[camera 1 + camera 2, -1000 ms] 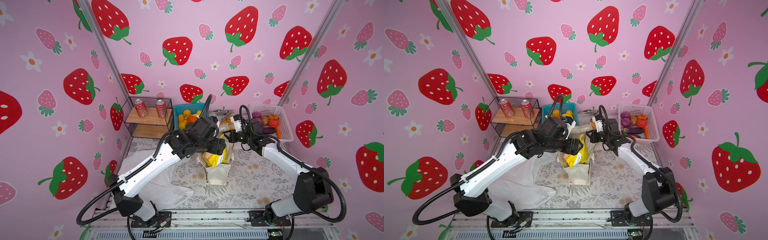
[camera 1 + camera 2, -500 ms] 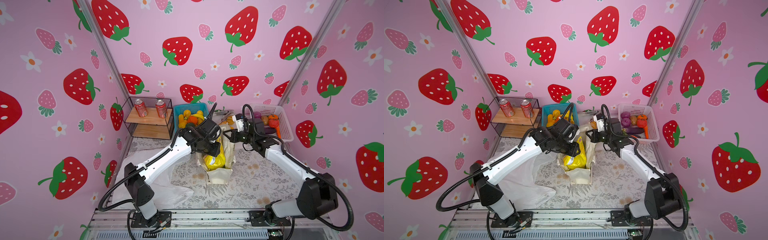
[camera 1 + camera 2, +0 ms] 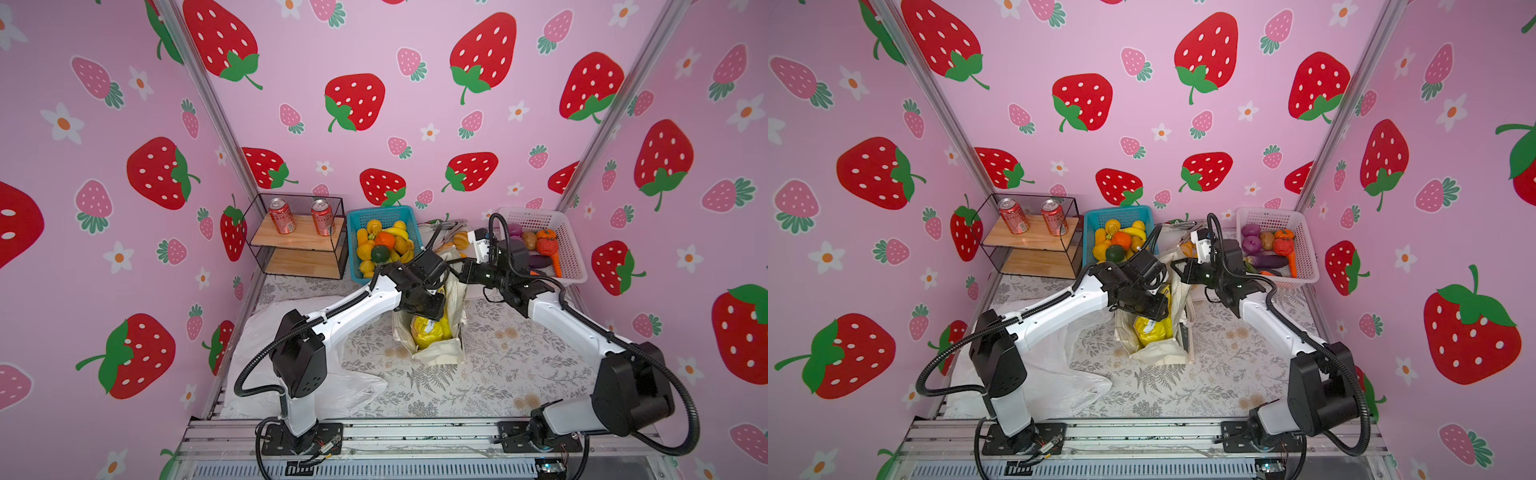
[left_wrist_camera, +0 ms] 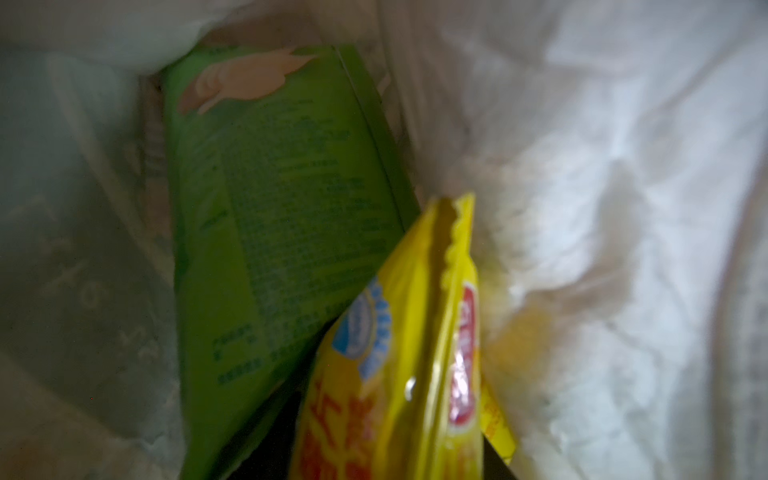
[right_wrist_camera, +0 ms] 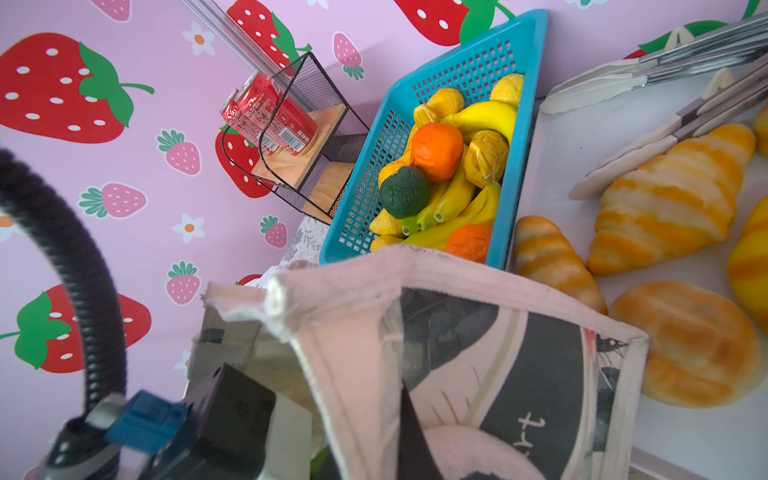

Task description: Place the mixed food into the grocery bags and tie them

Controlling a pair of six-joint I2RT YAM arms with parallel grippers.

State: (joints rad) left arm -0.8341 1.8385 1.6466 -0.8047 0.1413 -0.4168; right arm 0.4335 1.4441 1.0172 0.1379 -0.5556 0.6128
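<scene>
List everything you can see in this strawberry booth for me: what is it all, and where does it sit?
canvas tote: one, cream with dark print, mid-table, standing open
yellow packet: one, inside the tote
green packet: one, inside the tote
plastic bag: one, white, lying near-left
soda cans: two, red, atop the black wire rack
toy fruit: many, yellow, orange, dark green, in the blue basket
toy vegetables: several, purple, red, orange, in the white basket
bread rolls: several, golden, on the white tray
left gripper: black, in the tote's mouth, grip unclear
right gripper: black, shut on the tote's rim
</scene>
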